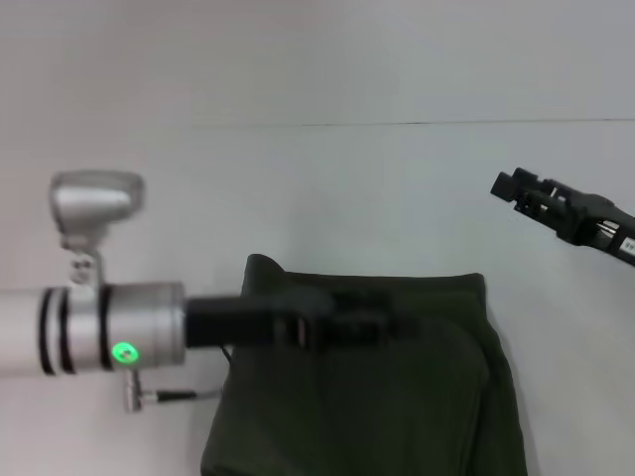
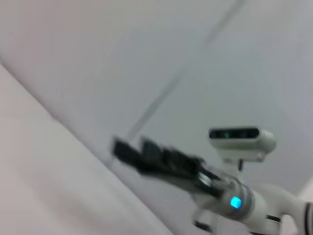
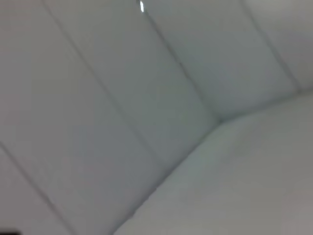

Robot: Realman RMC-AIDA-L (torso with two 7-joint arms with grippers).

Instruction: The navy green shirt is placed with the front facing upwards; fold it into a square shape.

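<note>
The navy green shirt [image 1: 397, 397] lies folded into a compact dark olive block on the white table, low in the middle of the head view, its lower part cut off by the frame. My left arm reaches in from the left, and its black gripper [image 1: 389, 323] hovers over the shirt's far edge, blurred against the dark cloth. My right gripper [image 1: 508, 188] hangs in the air to the right of and beyond the shirt, open and holding nothing. The left wrist view shows the same right gripper [image 2: 128, 147] from afar. The right wrist view shows only pale surfaces.
The white table [image 1: 327, 198] stretches away behind and to both sides of the shirt. A thin dark seam [image 1: 417, 123] runs across its far part. The left arm's silver wrist and camera [image 1: 97, 203] fill the left side.
</note>
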